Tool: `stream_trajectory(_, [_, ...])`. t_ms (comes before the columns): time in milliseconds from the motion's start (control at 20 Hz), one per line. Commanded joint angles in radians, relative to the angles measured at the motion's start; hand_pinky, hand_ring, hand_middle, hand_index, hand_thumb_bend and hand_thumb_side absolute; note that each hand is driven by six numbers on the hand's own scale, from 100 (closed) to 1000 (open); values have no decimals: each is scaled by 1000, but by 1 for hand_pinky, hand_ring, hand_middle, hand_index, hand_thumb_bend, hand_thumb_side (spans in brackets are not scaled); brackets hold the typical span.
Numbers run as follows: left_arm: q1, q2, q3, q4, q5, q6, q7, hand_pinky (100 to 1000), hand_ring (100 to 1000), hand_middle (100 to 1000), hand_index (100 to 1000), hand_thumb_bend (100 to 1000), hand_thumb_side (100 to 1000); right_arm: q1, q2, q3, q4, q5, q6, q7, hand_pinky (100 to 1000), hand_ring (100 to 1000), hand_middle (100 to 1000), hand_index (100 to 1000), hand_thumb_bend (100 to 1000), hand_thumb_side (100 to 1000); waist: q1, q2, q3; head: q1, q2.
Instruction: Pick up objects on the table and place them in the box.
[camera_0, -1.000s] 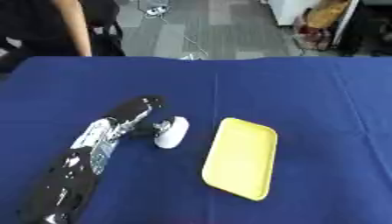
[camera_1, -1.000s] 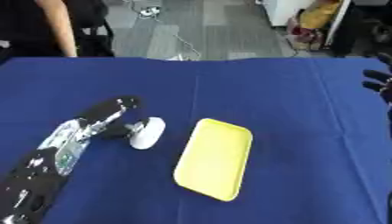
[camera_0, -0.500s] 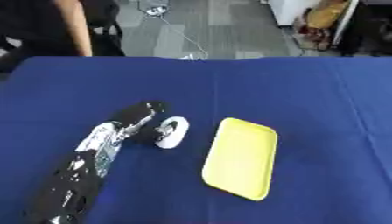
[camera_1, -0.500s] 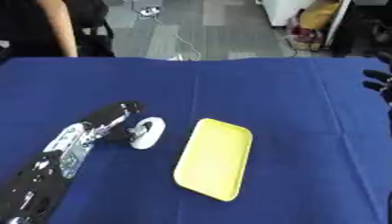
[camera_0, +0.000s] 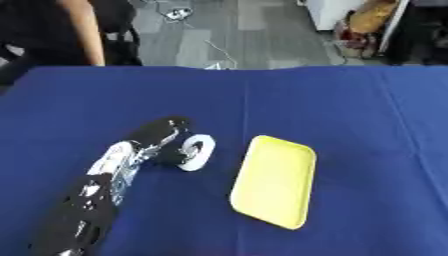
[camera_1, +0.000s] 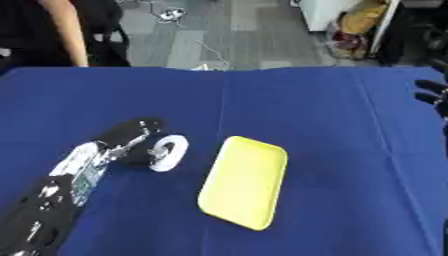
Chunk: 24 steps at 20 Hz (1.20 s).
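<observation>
The table (camera_0: 350, 110), under a blue cloth, fills most of both views. The yellow tray (camera_0: 275, 180), evidently the box for this task, lies near the middle, shallow and set askew, with its long side running away from the robot.

The left arm reaches in from the lower left corner. The left hand (camera_0: 166, 145) is open at a small white ring-shaped object, the roll (camera_0: 196, 152). It stands on edge with its hole facing roughly sideways. It sits just left of the tray and apart from it. It rests on the cloth.

The right hand (camera_1: 432, 95) shows only as dark fingers at the right edge of the right eye view, well away from the work. Those fingers are spread.

The step in hand looks like getting a grasp on the roll. Once it holds the roll, the hand should lift enough to clear the tray's near rim. It should then move right until the roll is over the tray's middle, lower it, and only then let go. A roll dropped on edge is likely to trundle off the shallow tray.
</observation>
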<state>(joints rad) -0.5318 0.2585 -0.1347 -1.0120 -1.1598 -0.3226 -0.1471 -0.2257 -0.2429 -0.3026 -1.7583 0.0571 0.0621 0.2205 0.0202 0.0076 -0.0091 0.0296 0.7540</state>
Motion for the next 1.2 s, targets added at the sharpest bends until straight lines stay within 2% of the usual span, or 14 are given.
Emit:
stream_trajectory(50, [2, 8, 5, -19, -38, -15, -3, 917, 991, 919, 867, 288, 1000, -12, -19, -3, -16, 5, 1, 2, 802, 811, 931, 1000, 100, 919, -1, -9, 1, -1, 3])
stream_trajectory(750, [19, 9, 1, -49, -66, -45, -20, 922, 991, 919, 864, 300, 1000, -13, -17, -4, -18, 5, 3, 2, 802, 811, 931, 1000, 100, 918, 1, -8, -1, -7, 6])
stream_trajectory(800, [20, 9, 1, -51, -62, -49, -22, 949, 995, 927, 866, 398, 1000, -13, -17, -4, -18, 5, 4, 2, 802, 811, 931, 1000, 100, 918, 1, -8, -1, -7, 6])
stream_trajectory(900, [24, 8, -1, -58, -46, -67, -28, 963, 999, 934, 880, 451, 1000, -13, -17, -4, -18, 5, 4, 2, 802, 811, 931, 1000, 100, 918, 1, -8, -1, -8, 7])
stream_trajectory(1200, [30, 13, -1, -77, -5, -100, -69, 977, 1000, 940, 895, 445, 1000, -13, -17, -4, -18, 4, 4, 3, 802, 811, 931, 1000, 100, 917, 1, -8, 0, -11, 8])
